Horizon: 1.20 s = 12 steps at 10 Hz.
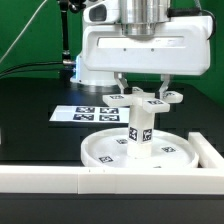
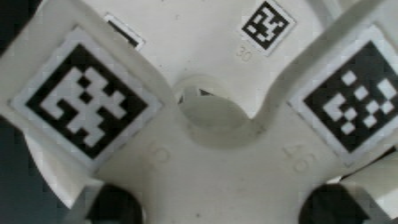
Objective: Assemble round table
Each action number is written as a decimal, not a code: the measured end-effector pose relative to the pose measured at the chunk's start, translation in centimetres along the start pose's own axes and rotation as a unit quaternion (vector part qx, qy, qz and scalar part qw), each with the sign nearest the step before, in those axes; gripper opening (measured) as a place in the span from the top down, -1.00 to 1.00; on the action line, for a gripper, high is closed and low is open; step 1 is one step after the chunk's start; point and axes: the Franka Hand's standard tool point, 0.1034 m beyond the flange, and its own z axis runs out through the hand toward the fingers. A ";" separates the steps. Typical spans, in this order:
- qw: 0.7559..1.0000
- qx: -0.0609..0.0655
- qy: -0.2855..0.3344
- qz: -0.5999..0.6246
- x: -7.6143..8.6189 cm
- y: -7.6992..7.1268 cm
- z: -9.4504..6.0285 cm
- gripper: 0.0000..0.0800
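So the round disc (image 1: 135, 150) sits flat on the black table (image 1: 35, 110), pushed up against the white border wall (image 1: 110, 180). The short post (image 1: 139, 130) stands upright in the middle of that disc, and the cross-shaped piece (image 1: 143, 99) sits on top of the post, right under the gripper (image 1: 143, 92). The marker board (image 1: 90, 111) lies behind the disc, well apart from the action.

The fingers (image 1: 163, 88) come down on either side of the cross, and they look closed on it, though I can't swear to firm contact from here. In the wrist view the cross (image 2: 196, 110) fills nearly everything, tags on its arms and a round hub in the middle.

Handling-wise: it's all rigid white plastic, looks light, smooth and probably a bit slippery. I'd say grab the cross across two opposite flat edges near the hub, not out on an arm tip where it could twist. The post is probably tippy until seated.
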 end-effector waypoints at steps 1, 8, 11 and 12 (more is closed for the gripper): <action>1.000 0.000 0.000 0.019 0.0 0.0 0.0 -0.10; 0.931 0.022 -0.006 0.364 0.2 0.0 0.0 -0.10; 0.899 0.027 -0.010 0.437 0.2 0.0 0.0 -0.10; 0.890 0.028 -0.011 0.454 0.2 0.0 0.0 -0.10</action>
